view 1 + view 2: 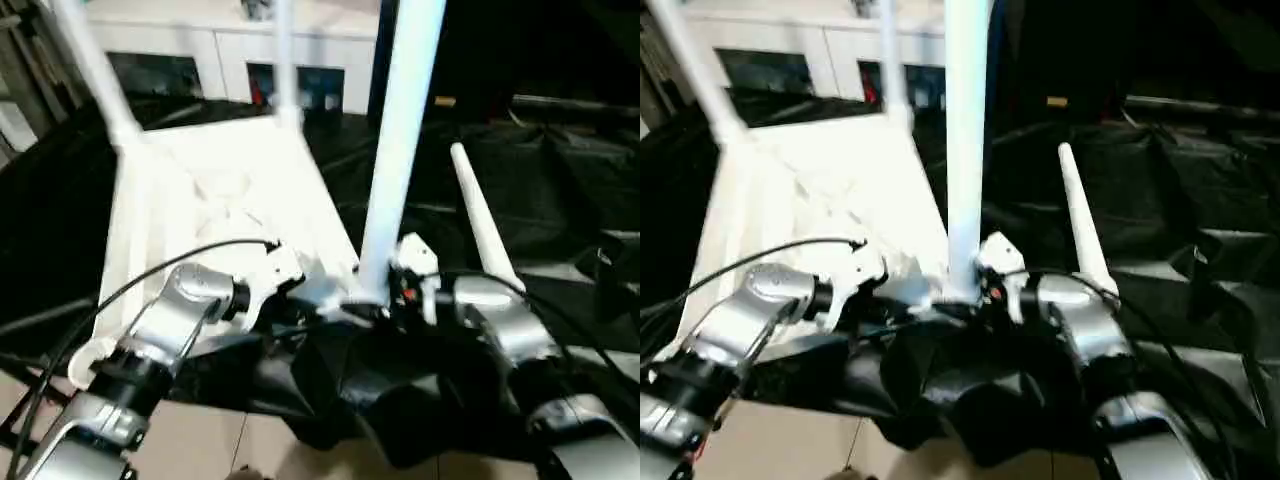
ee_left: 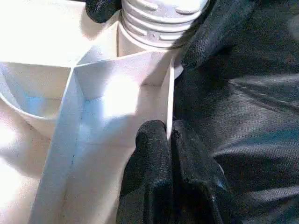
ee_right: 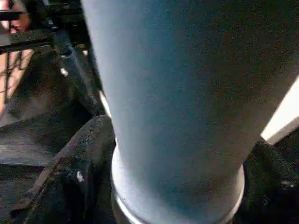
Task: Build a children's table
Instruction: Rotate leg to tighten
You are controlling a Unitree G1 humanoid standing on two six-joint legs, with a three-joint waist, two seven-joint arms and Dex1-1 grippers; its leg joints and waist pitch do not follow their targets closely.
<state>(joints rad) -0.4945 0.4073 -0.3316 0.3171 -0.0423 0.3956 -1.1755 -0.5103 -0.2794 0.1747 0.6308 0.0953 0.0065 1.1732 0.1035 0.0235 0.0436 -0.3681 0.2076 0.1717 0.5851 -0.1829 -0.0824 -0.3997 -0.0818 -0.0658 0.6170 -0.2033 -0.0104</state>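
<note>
While left gripper (image 2: 170, 140) pinches ribbed tabletop (image 1: 240, 200) rim | smooth tubular leg (image 1: 400, 140) upright

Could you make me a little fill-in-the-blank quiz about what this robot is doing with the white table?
1. The tabletop lies with its ribbed underside facing ____.
2. The number of legs standing in corner sockets is ____.
3. The loose leg lies on the ____ cloth.
4. The left pincer pinches the tabletop's thin ____.

Missing words: up; three; black; edge
</note>
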